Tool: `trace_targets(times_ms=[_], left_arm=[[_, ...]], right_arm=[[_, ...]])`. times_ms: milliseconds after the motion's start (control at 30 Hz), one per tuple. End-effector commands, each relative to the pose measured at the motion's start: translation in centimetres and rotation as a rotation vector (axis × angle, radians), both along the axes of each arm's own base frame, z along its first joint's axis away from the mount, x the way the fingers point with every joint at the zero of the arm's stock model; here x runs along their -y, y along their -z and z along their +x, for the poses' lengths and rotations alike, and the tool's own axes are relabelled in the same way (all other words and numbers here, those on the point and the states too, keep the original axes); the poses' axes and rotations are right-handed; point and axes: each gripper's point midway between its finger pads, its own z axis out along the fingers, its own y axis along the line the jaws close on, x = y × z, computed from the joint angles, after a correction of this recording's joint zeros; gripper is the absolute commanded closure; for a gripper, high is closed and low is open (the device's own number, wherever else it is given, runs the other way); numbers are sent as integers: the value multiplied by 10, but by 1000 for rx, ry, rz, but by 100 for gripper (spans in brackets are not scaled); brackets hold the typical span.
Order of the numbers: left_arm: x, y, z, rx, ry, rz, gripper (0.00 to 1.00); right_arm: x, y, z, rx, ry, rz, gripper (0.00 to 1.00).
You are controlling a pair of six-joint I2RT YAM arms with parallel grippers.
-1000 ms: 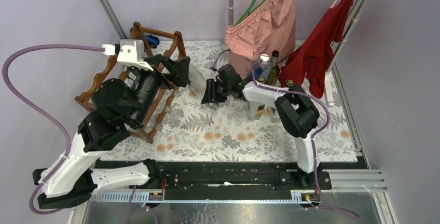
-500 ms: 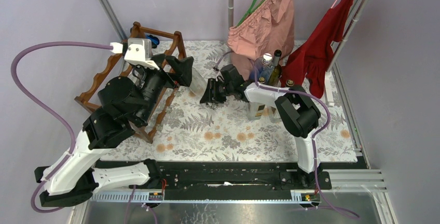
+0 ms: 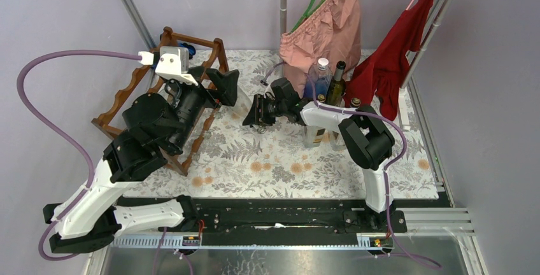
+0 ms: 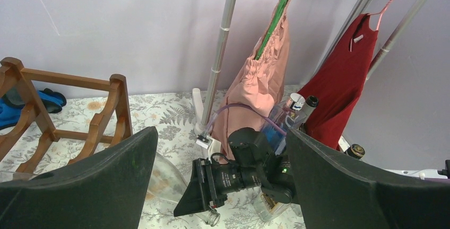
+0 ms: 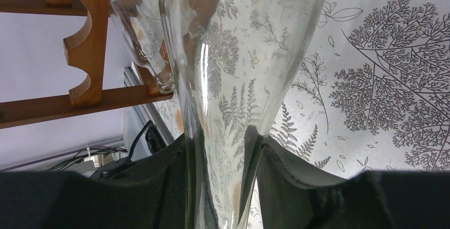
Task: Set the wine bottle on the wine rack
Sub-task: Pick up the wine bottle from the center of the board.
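OK, right gripper (image 3: 253, 112) is clamped on the neck of the clear bottle (image 5: 233, 54); in its wrist view I see both fingers (image 5: 159, 186) pressed against the glass. The bottle lies roughly level over the floral mat (image 3: 286, 160), body pointing at the rack (image 3: 121, 100), not on it yet. Left gripper (image 3: 227, 89) is wide open and holds nothing. From its wrist cam the bottle body (image 4: 170, 178) sits low between its fingers (image 4: 95, 186), close to the rack-side one; I can't tell whether they touch. The rack (image 4: 109, 115) stands at the far left of the mat, just behind the left gripper, partly hidden by that arm in the top view. In the right wrist view a second piece of clear glass (image 5: 143, 33) shows against the rack rail (image 5: 90, 38); I can't make out what it is. Two upright bottles (image 3: 328, 77) stand at the back by the pink garment (image 3: 328, 27) and the red one (image 3: 395, 58).
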Motion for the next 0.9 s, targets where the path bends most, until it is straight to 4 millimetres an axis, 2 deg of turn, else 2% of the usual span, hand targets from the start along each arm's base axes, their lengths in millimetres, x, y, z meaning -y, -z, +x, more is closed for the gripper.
trace_targets(times_ms=[0,133,367,700,867], left_arm=[[-4,-21,-2,46,3,-67,3],[-5,-20,-2,42,0,-67,4],[-4,-19,-1,41,-5,-61,4],[-3,-19,0,43,-8,-44,3],[-5,-19,-1,41,-11,-47,3]], right_arm=[[-23,-126,19,332,-59,276,100],[-27,-117,18,337,-90,280,100],[-33,-123,15,365,-119,296,100],[-42,-97,20,375,-183,277,100],[-40,-81,31,388,-196,252,98]])
